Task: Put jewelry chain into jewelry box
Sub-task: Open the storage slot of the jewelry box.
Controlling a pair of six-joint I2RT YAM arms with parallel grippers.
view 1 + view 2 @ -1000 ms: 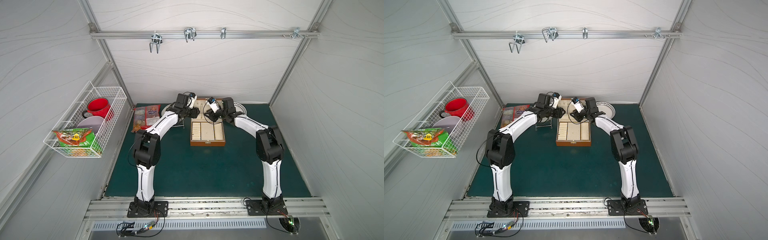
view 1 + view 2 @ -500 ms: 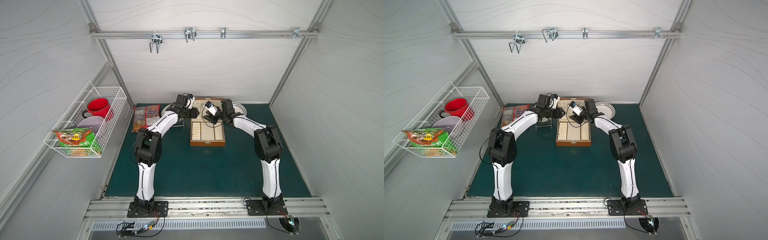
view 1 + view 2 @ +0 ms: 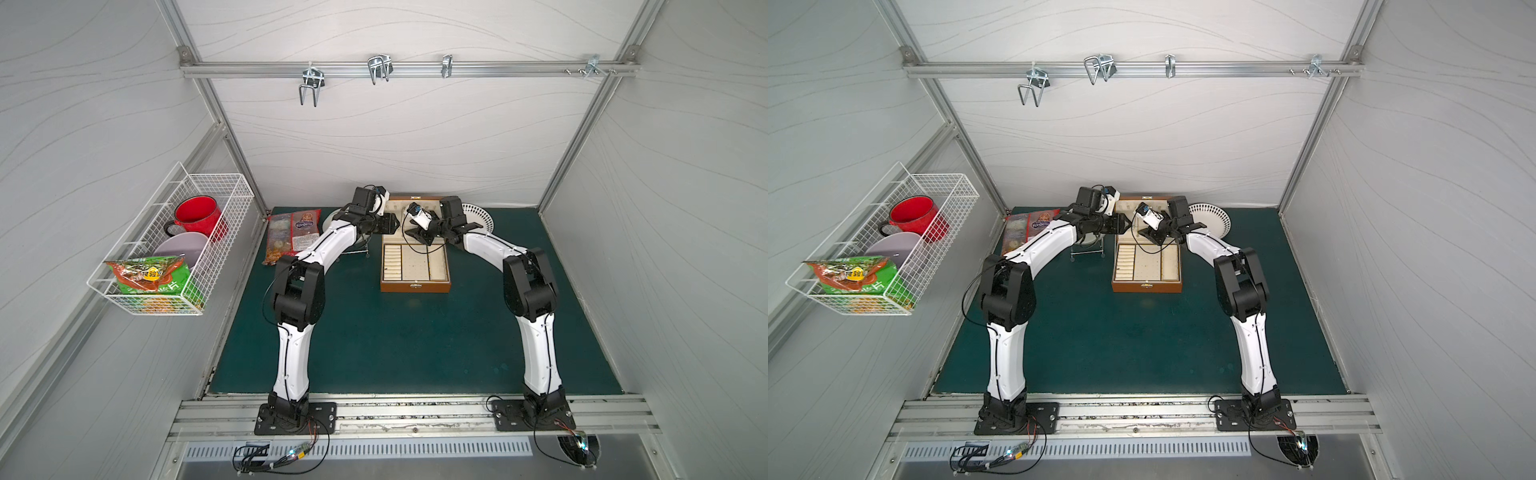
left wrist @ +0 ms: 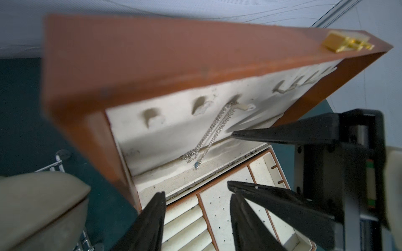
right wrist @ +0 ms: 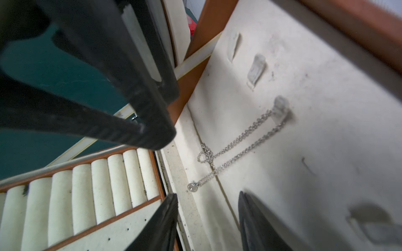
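The jewelry box (image 3: 414,286) (image 3: 1147,286) stands open at the back of the green mat, its lid (image 4: 152,65) upright. The silver jewelry chain (image 4: 214,132) (image 5: 239,141) hangs doubled from a hook on the lid's cream lining, and its small round end reaches the strip at the lid's foot. My left gripper (image 4: 196,194) (image 3: 392,224) is open over the ring rolls and holds nothing. My right gripper (image 5: 207,194) (image 3: 409,235) is open just short of the chain and touches nothing. Its fingers (image 4: 282,134) show in the left wrist view.
A white dotted plate (image 3: 478,216) leans behind the right arm. A snack packet (image 3: 293,237) and a small wire stand (image 3: 353,249) lie left of the box. A wire basket (image 3: 166,249) with a red mug hangs on the left wall. Metal hooks hang from the rail (image 3: 378,68) overhead.
The right gripper's jaws have spread wider and its wrist has shifted a little to the left. The left arm has barely moved.
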